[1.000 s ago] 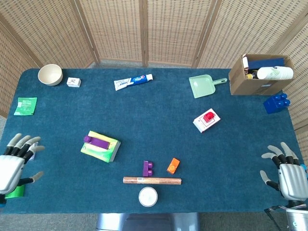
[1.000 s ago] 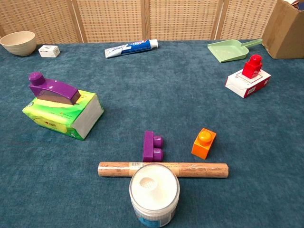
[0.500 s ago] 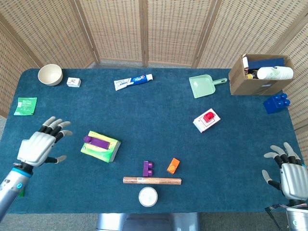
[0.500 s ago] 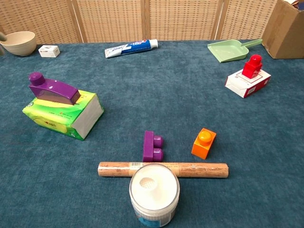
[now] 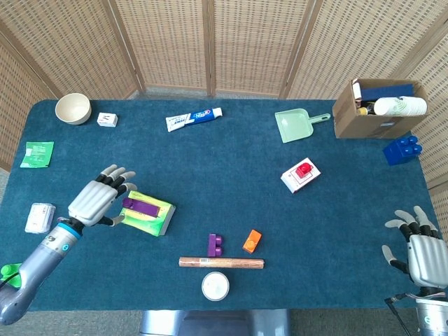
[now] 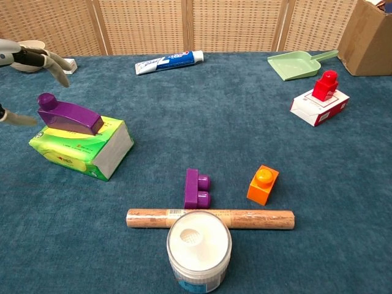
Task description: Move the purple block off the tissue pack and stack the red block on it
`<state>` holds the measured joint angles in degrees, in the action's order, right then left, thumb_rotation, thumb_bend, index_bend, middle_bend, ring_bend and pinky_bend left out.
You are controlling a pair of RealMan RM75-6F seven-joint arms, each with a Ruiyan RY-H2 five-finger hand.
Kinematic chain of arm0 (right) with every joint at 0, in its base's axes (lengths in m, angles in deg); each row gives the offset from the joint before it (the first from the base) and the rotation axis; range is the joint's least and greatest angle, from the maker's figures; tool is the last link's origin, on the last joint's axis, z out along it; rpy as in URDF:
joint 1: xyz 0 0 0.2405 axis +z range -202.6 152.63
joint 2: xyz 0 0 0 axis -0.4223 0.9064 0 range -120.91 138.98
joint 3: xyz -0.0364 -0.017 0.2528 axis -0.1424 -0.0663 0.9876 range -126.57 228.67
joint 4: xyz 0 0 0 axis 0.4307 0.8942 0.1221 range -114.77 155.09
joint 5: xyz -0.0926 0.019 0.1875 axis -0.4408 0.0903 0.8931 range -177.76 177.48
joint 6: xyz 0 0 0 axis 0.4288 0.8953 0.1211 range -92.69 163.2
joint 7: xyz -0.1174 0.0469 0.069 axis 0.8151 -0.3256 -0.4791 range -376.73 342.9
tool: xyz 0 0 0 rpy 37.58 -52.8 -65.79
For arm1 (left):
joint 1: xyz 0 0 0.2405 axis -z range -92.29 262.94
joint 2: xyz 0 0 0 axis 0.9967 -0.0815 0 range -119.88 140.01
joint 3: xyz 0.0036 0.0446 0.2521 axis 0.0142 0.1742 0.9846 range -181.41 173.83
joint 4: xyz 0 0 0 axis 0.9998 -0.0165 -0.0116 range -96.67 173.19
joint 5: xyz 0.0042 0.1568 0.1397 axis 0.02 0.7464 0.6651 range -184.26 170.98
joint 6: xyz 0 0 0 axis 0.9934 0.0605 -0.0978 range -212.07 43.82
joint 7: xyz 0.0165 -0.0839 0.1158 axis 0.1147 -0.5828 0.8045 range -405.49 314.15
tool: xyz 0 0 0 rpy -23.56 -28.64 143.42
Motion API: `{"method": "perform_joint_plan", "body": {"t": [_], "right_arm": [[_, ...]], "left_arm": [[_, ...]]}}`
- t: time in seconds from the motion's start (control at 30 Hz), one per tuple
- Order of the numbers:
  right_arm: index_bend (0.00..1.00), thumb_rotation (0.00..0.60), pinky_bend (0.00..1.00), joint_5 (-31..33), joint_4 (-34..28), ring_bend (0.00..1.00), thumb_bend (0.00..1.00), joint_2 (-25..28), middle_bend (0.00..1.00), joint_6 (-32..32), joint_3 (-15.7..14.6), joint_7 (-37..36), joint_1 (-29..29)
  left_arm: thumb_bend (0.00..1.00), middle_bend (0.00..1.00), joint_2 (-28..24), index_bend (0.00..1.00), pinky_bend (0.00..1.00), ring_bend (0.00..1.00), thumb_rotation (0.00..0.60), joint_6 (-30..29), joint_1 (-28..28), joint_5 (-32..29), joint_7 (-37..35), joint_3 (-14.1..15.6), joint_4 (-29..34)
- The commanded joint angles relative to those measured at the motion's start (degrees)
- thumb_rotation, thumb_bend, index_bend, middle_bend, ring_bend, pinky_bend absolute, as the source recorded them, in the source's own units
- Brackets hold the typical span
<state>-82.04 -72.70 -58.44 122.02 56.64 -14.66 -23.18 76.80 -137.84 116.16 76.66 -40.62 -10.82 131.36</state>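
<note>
Item: purple block (image 5: 142, 206), lying on tissue pack (image 5: 148, 215).
Left hand (image 5: 98, 199) hovering beside it, fingers spread, gripping nothing; block probably light, rigid, slick, best pinched across its long sides; pack soft underneath.

The head view looks steeply down from above the near edge, taking in the whole blue worktop (image 5: 231, 175) out to the wicker screen (image 5: 210, 42) at the far side. The chest view sits low and close at the near edge, facing across toward that same screen (image 6: 184, 24); the white jar (image 6: 199, 248) is nearest its lens. Both share the middle ground: the jar (image 5: 215, 285), the tissue pack (image 5: 150, 215) (image 6: 82, 147), the toothpaste tube (image 5: 194, 119) (image 6: 168, 61) and the green dustpan (image 5: 297, 126) (image 6: 297, 63).
</note>
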Motion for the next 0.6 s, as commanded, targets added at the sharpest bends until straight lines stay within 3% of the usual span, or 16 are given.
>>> {"method": "perform_joint_plan", "body": {"t": [0.03, 0.33, 0.6], "right_arm": [[0.38, 0.600, 0.21, 0.2, 0.1, 0.07, 0.26, 0.0, 0.24, 0.0, 0.0, 0.0, -0.1], [0.38, 0.600, 0.21, 0.6, 0.1, 0.07, 0.26, 0.3, 0.24, 0.4, 0.2, -0.1, -0.4], [0.38, 0.600, 0.21, 0.7, -0.3, 0.07, 0.26, 0.4, 0.24, 0.9, 0.2, 0.4, -0.8]], "left_arm": [[0.33, 0.12, 1.1, 0.26, 0.00, 0.08, 0.600, 1.1, 1.0, -0.6, 0.2, 0.3, -0.7], [0.33, 0.12, 3.3, 0.30, 0.00, 0.08, 0.600, 2.7, 3.0, -1.8, 1.4, 1.3, -2.7], [0.38, 0.15, 4.7, 0.42, 0.00, 0.09, 0.600, 2.0, 3.7, -1.7, 0.6, 1.9, -4.0]]}}
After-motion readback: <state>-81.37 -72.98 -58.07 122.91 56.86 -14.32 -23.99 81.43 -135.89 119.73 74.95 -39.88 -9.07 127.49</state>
